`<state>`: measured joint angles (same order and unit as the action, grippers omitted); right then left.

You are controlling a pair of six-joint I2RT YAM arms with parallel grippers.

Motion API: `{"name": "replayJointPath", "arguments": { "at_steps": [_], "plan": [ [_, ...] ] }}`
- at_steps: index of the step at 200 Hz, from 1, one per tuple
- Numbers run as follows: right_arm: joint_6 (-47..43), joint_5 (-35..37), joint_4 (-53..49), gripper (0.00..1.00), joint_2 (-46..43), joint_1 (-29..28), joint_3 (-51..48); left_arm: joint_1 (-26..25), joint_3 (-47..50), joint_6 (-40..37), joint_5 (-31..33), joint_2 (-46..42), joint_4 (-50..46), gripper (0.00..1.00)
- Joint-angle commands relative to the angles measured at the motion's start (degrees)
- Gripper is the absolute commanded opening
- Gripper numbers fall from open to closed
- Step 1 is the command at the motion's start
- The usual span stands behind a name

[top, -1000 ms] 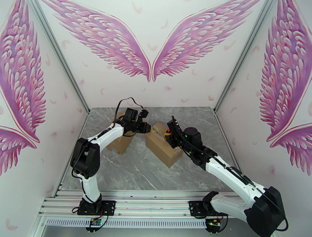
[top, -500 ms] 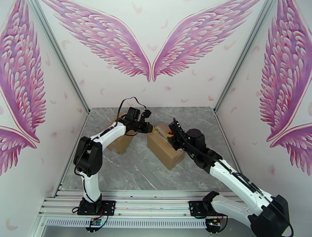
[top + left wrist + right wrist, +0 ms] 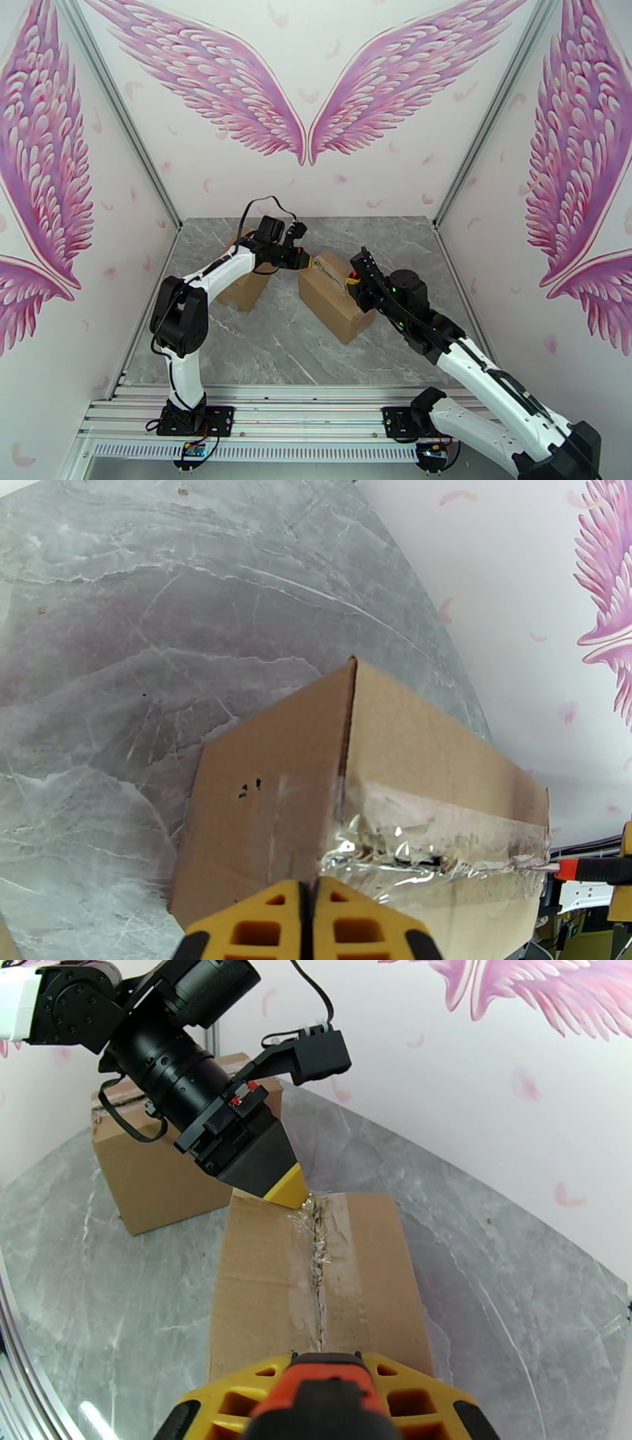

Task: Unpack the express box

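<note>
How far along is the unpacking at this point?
Done: the tape seam along the top of the express box looks slit and ragged. In hand: the right claw grips an orange cutter at one end of the seam; the left claw, shut, sits at the other end. Left: flaps are closed, nothing taken out.

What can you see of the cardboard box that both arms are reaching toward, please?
The cardboard box is a plain brown oblong carton lying flat on the grey marble table, skewed to its edges. Clear tape along the top seam is ragged and slit down the middle. The closed left hand sits at the seam's far end; a cutter held in the right hand reaches its near end.
</note>
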<state>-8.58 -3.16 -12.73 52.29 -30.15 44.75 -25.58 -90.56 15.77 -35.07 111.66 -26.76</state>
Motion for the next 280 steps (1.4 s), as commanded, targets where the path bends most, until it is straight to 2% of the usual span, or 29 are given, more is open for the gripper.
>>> {"name": "replayJointPath", "arguments": {
  "at_steps": [1,114,180,241,280],
  "plan": [
    [0.17,4.75,-11.21,0.04,-2.64,0.09,-1.16,4.49,-0.57,-0.04,13.49,2.71,-4.15,0.0],
    [-0.62,7.02,-19.21,0.04,-8.81,0.18,-0.98,5.46,-1.24,-0.21,14.42,1.95,-4.15,0.0],
    [-1.25,7.65,-20.23,0.04,-10.18,0.27,-2.21,5.63,-0.89,-0.3,14.35,1.29,-3.99,0.0],
    [1.1,2.85,-16.4,0.05,-11.15,0.27,-2.57,5.2,0.87,0.36,13.9,-0.89,-2.6,0.0],
    [3.67,-2.11,-11.33,0.05,-7.35,0.24,-2.87,5.35,3.59,0.66,15.7,-5.3,-1.99,0.0]
  ]
}}
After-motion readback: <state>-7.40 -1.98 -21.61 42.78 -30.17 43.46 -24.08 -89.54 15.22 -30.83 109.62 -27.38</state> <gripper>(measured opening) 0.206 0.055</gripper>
